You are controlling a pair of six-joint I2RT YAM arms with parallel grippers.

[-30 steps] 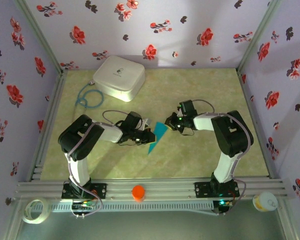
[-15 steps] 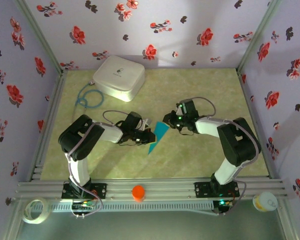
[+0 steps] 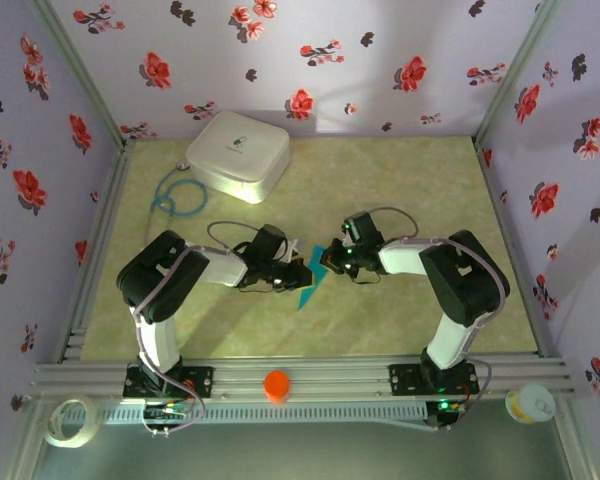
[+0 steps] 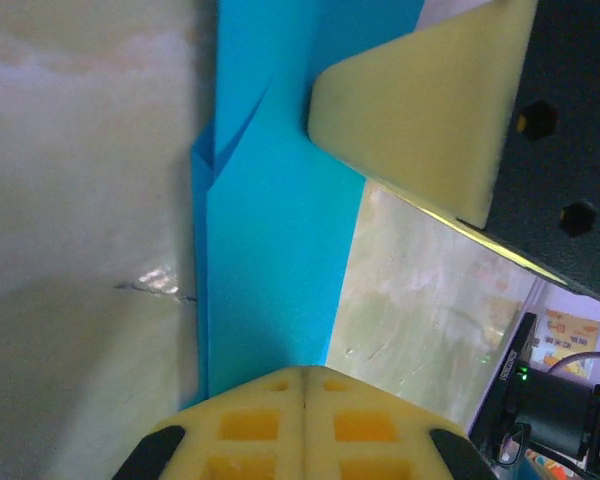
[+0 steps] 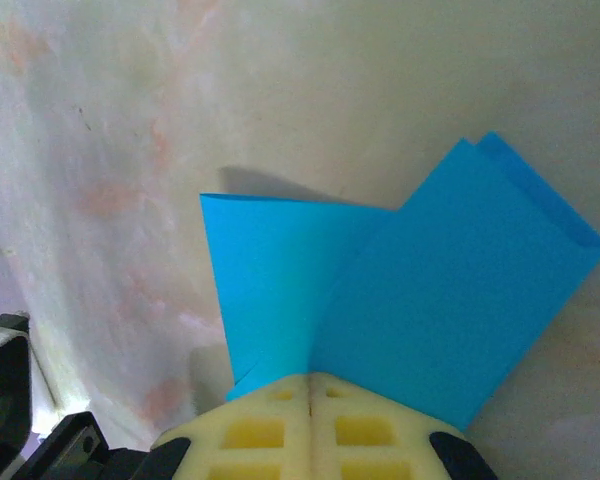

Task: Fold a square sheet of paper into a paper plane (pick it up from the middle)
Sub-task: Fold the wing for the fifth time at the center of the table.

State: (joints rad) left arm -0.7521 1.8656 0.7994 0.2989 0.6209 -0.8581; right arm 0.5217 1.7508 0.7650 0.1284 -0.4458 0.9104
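The square sheet of paper [image 3: 308, 290], bright turquoise, lies folded into a narrow pointed strip in the middle of the table between my two grippers. My left gripper [image 3: 299, 272] is shut, its fingertips [image 4: 305, 372] pressed on the strip near its pointed end. My right gripper [image 3: 330, 262] is shut on the paper's other end. In the right wrist view two flaps [image 5: 430, 280] spread out in a V from the crease pinched at the fingertips [image 5: 310, 378]. One right finger [image 4: 420, 110] rests on the paper in the left wrist view.
A white rounded box [image 3: 238, 152] stands at the back left with a coiled blue cable [image 3: 177, 195] beside it. An orange cap [image 3: 276, 384] sits on the front rail, a tape roll [image 3: 68, 420] at the near left, a small cup [image 3: 530, 403] at the near right.
My right gripper has moved left onto the paper's upper end and closed on it. The left gripper and the paper's lower tip have stayed put.
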